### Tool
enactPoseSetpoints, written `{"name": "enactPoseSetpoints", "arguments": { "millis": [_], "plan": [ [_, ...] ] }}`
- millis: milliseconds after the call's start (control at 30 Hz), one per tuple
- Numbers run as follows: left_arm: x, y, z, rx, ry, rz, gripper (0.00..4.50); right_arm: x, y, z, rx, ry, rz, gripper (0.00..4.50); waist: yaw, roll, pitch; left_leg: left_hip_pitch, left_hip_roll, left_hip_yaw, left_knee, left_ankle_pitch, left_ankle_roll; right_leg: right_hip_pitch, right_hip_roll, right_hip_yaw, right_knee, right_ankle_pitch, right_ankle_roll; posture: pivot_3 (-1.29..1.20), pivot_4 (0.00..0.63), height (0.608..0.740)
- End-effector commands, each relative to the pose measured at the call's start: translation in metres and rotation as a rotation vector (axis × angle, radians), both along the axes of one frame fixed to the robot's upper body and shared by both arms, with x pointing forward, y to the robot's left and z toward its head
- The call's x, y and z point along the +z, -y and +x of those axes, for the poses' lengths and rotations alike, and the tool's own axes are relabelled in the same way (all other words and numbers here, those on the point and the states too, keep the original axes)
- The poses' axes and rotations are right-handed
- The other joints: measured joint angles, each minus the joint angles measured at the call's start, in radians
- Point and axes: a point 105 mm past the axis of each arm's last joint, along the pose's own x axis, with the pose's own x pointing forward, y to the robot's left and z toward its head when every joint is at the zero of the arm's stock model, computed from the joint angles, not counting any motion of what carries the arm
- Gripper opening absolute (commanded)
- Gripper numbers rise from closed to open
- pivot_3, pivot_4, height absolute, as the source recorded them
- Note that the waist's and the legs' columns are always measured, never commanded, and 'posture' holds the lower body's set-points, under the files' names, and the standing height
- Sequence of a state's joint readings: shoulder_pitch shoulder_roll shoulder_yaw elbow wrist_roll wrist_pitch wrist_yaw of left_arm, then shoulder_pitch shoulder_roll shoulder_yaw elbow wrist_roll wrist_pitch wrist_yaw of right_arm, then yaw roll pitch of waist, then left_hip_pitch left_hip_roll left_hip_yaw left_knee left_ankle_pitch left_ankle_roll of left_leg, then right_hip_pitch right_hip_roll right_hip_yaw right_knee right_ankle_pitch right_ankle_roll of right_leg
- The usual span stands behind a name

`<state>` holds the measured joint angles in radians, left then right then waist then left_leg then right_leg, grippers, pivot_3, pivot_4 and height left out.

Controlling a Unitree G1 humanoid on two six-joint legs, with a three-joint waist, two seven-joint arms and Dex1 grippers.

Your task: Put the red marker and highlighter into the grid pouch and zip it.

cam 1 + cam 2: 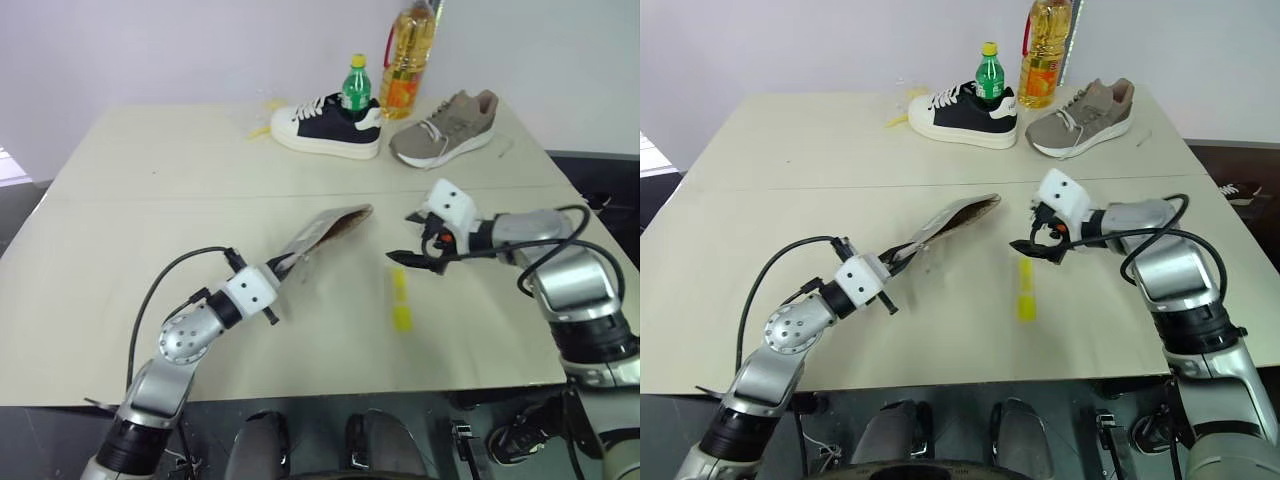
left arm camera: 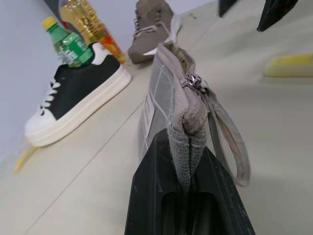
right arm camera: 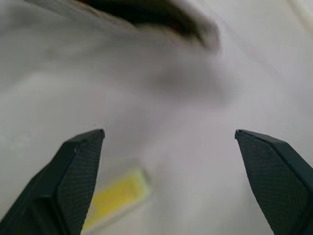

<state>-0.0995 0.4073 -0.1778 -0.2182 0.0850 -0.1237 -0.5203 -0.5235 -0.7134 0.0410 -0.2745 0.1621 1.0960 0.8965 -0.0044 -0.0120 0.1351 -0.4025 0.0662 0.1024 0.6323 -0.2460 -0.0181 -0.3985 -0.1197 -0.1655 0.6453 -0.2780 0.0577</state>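
Observation:
My left gripper (image 1: 284, 268) is shut on one end of the grid pouch (image 1: 325, 232). The pouch is lifted off the table (image 1: 150, 200) and slants up toward the right, with its mouth gaping at the far end. In the left wrist view the grey fabric (image 2: 168, 98) is pinched between the fingers, and the zipper pull (image 2: 194, 81) sits near the top. The yellow highlighter (image 1: 400, 300) lies flat on the table, right of the pouch. My right gripper (image 1: 402, 238) hovers open just above the highlighter's far end, holding nothing. The red marker is hidden.
At the table's far edge stand a black-and-white shoe (image 1: 325, 125) with a green bottle (image 1: 357, 85) in it, a tall oil bottle (image 1: 408, 60) and a beige shoe (image 1: 445, 128). The table's front edge runs below the highlighter.

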Motion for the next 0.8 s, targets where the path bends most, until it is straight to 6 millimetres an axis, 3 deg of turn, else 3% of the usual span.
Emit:
{"name": "enactPoseSetpoints", "arguments": {
  "millis": [33, 233, 533, 667, 700, 800],
  "plan": [
    [0.008, 0.007, 0.000, -0.038, 0.044, -0.013, 0.00, -0.003, -0.001, -0.019, -0.068, -0.085, 0.044, 4.43, 0.000, 0.000, 0.000, 0.000, 0.000, 0.000, 0.000, 0.000, 0.000, 0.000, 0.000, 0.000, 0.000, 0.000, 0.000, 0.00, 0.150, 0.702],
    [0.006, 0.010, 0.004, -0.057, 0.040, -0.017, 0.00, -0.033, 0.004, -0.039, -0.248, -0.239, 0.006, 4.43, -0.002, 0.000, 0.000, 0.000, 0.000, 0.000, 0.000, 0.000, 0.000, -0.001, 0.000, 0.000, 0.000, 0.000, 0.000, 0.00, 0.150, 0.702],
    [0.004, 0.010, 0.005, -0.056, 0.041, -0.027, 0.00, -0.055, -0.022, -0.044, -0.299, -0.264, 0.059, 4.43, -0.005, -0.002, -0.001, -0.001, 0.000, -0.001, 0.000, 0.000, 0.000, -0.001, 0.000, 0.000, 0.000, 0.000, 0.000, 0.00, 0.150, 0.702],
    [0.005, 0.008, 0.006, -0.041, 0.046, -0.032, 0.00, -0.060, -0.023, -0.041, -0.330, -0.272, 0.052, 2.69, -0.008, -0.003, -0.002, -0.001, 0.000, -0.001, 0.000, 0.000, 0.000, -0.001, 0.001, 0.000, 0.000, 0.000, 0.000, 0.00, 0.150, 0.702],
    [0.005, 0.007, 0.006, -0.038, 0.046, -0.033, 0.00, -0.058, -0.023, -0.039, -0.329, -0.267, 0.051, 2.05, -0.007, -0.003, -0.002, -0.001, 0.000, -0.001, 0.000, 0.000, 0.000, -0.001, 0.001, 0.000, 0.000, 0.000, 0.000, 0.00, 0.150, 0.702],
    [0.004, 0.006, 0.006, -0.029, 0.047, -0.032, 0.00, -0.042, -0.025, -0.033, -0.282, -0.179, 0.004, 0.84, -0.007, -0.002, -0.001, -0.001, 0.000, -0.001, 0.000, 0.000, 0.000, -0.001, 0.001, 0.000, 0.000, 0.000, 0.000, 0.00, 0.150, 0.702]
  ]
}}
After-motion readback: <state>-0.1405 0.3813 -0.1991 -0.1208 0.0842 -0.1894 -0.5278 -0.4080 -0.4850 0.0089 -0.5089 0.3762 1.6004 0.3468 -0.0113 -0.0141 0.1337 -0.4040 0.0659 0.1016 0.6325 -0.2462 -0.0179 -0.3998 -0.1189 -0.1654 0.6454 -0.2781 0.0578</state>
